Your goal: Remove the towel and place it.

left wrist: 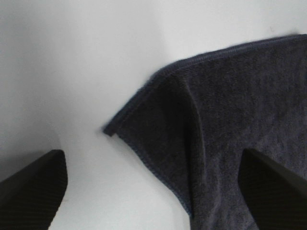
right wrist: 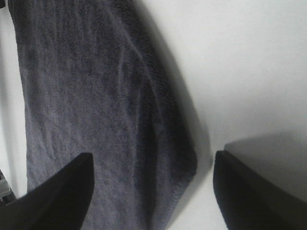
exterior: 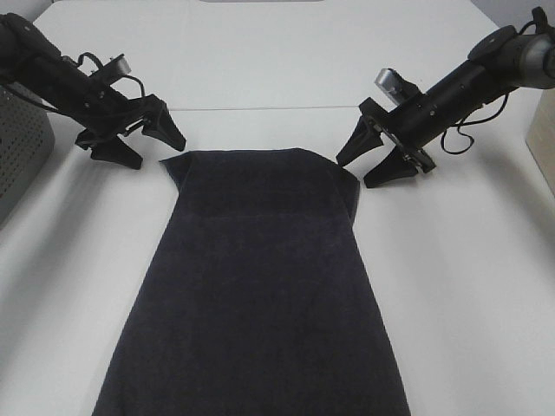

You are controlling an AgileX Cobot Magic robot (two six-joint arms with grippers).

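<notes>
**Dark towel on white counter, a gripper at each far corner**

Item 1. Long rectangular terry towel (exterior: 260, 286), very dark navy-charcoal with a soft nap. It lies spread flat on the plain white counter (exterior: 277, 52). It runs lengthwise from the near edge of the high view up to the middle, and the near end is cut off by the picture. The hemmed far end sits between the two arms. The far left corner (left wrist: 112, 128) is drawn out to a point with a low ridge behind it. The far right corner (right wrist: 184, 163) is rounded and slightly rumpled.

Item 2. Black left gripper (exterior: 157, 154), jaws spread wide and holding nothing. It is just beside the far left corner, with one finger (left wrist: 273, 191) above the cloth and the other above bare counter.

Item 3. Black right gripper (exterior: 355, 173), jaws likewise wide and holding nothing. It straddles the far right corner; contact with the cloth cannot be told.

Item 4. Grey perforated metal box (exterior: 17, 147), at the left edge, well apart from the towel.
</notes>
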